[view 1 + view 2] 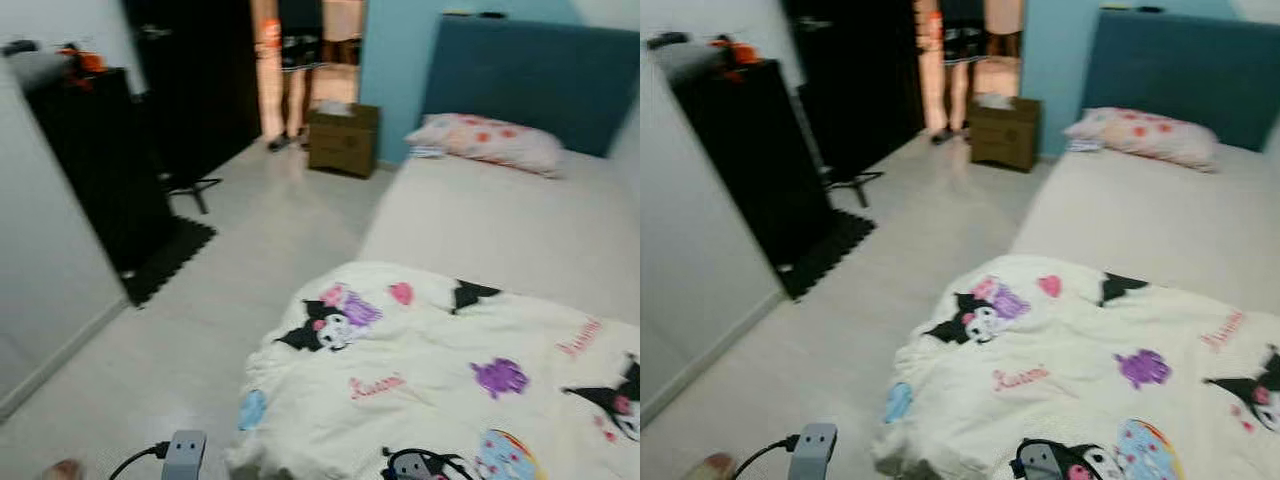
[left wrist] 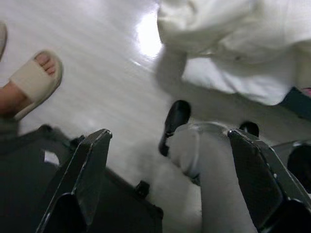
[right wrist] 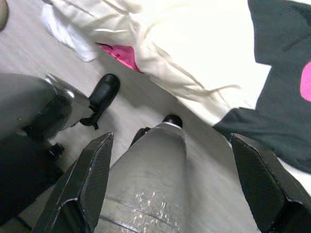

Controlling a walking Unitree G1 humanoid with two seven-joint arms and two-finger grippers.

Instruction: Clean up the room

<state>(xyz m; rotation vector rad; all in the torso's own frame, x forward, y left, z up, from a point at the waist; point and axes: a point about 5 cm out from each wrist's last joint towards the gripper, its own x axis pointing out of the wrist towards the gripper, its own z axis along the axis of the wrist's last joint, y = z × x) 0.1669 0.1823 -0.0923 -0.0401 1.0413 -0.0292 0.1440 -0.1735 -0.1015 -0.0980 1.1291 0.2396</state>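
Note:
A cream blanket [image 1: 450,380] printed with cartoon figures lies bunched over the near end of the bed [image 1: 500,230], one edge hanging toward the floor. A pink-spotted pillow [image 1: 490,142] rests against the blue headboard [image 1: 530,70]. Both arms hang low beside my legs. In the left wrist view my left gripper [image 2: 170,138] is open over the pale floor, with nothing between its fingers [image 2: 92,160]. My right gripper [image 3: 171,140] is open too, next to the hanging blanket [image 3: 194,53] and empty.
A brown cardboard box [image 1: 343,138] stands by the bed's head. A black cabinet [image 1: 100,160] and black mat [image 1: 170,258] line the left wall. A person [image 1: 297,60] stands in the far doorway. My left arm's camera is in view, beside a slippered foot [image 2: 31,82].

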